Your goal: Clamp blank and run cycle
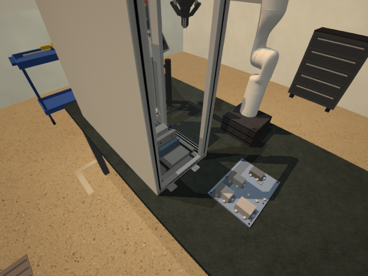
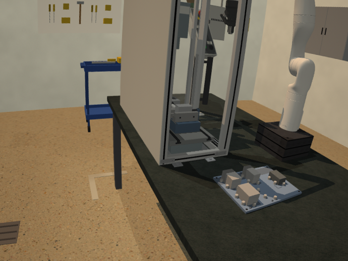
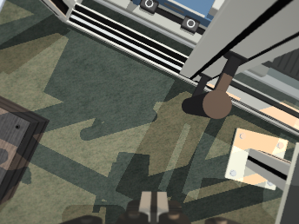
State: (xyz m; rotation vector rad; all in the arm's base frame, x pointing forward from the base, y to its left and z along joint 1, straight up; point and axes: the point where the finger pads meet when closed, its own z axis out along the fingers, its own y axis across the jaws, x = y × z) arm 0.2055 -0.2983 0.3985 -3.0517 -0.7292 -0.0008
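My gripper [image 1: 184, 26] [image 2: 230, 33] [image 3: 154, 208] is shut and empty, high above the table beside the guard. The dark setting master [image 1: 256, 173] [image 2: 277, 177] stands on the plate [image 1: 269, 193] [image 2: 290, 191]. Three blanks, one grey [image 1: 237, 179] [image 2: 250, 174], one smaller and pale [image 1: 227, 194] [image 2: 232, 181], one large and pale [image 1: 245, 207] [image 2: 247, 193], stand there too. In the vise, a light grey block [image 2: 183, 108] shows behind the near jaw [image 2: 184, 116]; its seating is hidden. The door's round handle [image 3: 217, 104] stands beside a guard post. Whether the door is shut is unclear.
The control column [image 1: 168, 81] [image 2: 208, 81] stands behind the guard; its panel shows a small green button [image 2: 206, 47] and black knob [image 2: 211, 47]. The column's foot plate [image 3: 233, 173] is right of the handle. The robot's base block [image 3: 19, 145] is at left. Guard posts rise near me.
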